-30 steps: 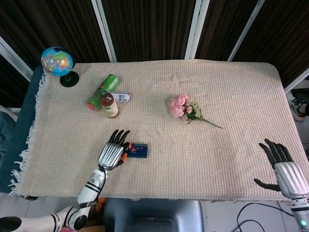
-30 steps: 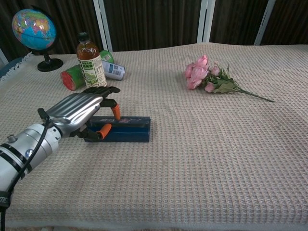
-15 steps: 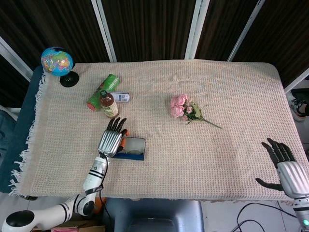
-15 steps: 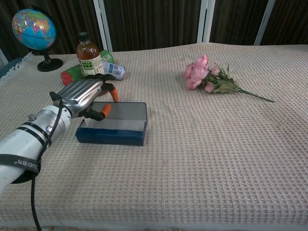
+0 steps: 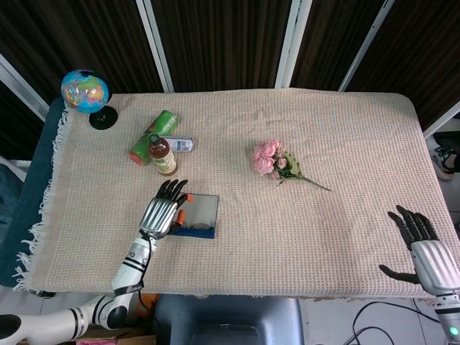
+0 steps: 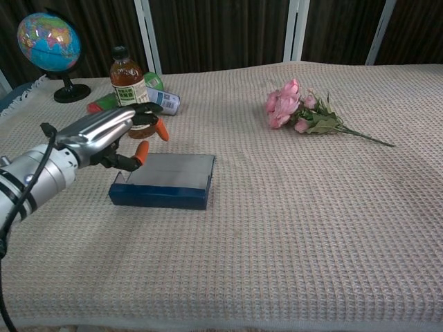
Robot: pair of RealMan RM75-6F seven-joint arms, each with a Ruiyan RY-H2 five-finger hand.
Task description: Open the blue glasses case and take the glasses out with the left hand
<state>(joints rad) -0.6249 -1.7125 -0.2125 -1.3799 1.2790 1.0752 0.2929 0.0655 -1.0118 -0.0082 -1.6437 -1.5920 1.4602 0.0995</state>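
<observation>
Blue glasses case (image 6: 163,181) open on the near left part of the cloth-covered table (image 5: 323,129), lid laid flat. Left hand (image 6: 111,136) just above its left end, fingers spread, holding nothing. Right hand (image 5: 420,251) at near right edge, fingers wide. Bottle (image 6: 127,83) and globe (image 5: 85,92) far left, pink flowers (image 6: 294,107) further right.

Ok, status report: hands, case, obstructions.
Left hand open above case's left end, holding nothing. Right hand open, idle. Blue glasses case lid open; glasses not visible. Bottle just behind.
</observation>
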